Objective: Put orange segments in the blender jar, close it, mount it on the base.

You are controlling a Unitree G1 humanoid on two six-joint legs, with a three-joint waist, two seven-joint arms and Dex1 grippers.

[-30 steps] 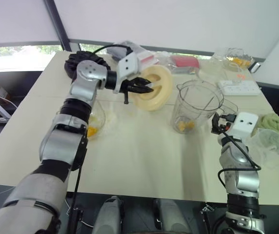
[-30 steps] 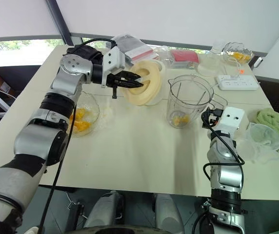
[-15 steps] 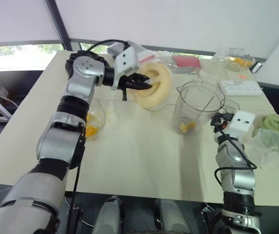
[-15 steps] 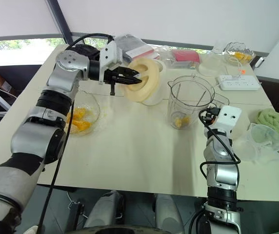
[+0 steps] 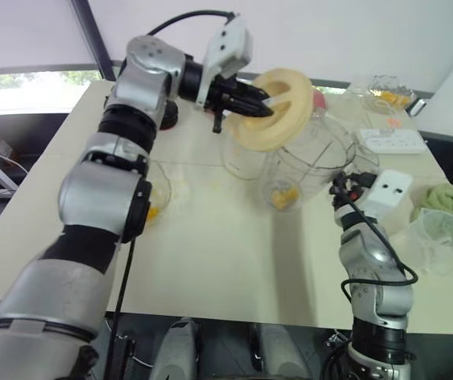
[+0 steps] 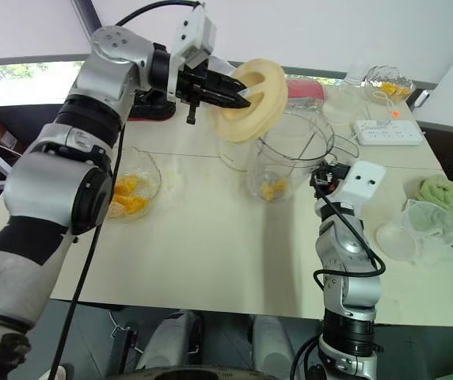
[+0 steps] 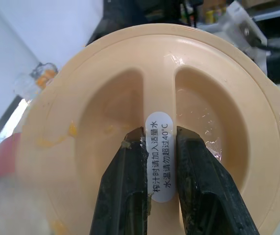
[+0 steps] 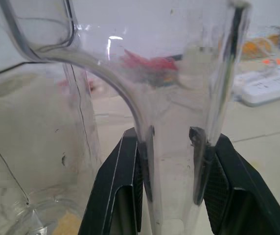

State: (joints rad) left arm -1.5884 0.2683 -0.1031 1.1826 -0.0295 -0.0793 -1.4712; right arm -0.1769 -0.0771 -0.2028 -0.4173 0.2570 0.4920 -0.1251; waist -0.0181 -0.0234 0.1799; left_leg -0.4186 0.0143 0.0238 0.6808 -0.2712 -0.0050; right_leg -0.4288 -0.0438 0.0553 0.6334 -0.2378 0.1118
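Observation:
My left gripper [image 6: 242,96] is shut on the centre ridge of the cream blender lid [image 6: 252,101], held in the air just above the rim of the clear blender jar [image 6: 286,158]. In the left wrist view both fingers [image 7: 125,196] pinch the ridge with its white label. The jar leans to the right and has orange segments [image 6: 272,188] at its bottom. My right gripper [image 6: 321,176] is shut on the jar handle [image 8: 172,147]. A glass bowl [image 6: 127,190] of orange segments sits at the left. The black blender base [image 6: 151,103] stands at the back left.
A clear cup [image 6: 230,154] stands just left of the jar. At the back right lie a power strip [image 6: 389,132], a red packet [image 6: 304,87] and a small bowl [image 6: 385,83]. A green cloth [image 6: 440,194] and plastic containers [image 6: 413,233] sit at the right edge.
My left gripper has lifted the lid up and to the right, from beside the jar to above its rim. The jar has tilted and shifted left in my right gripper.

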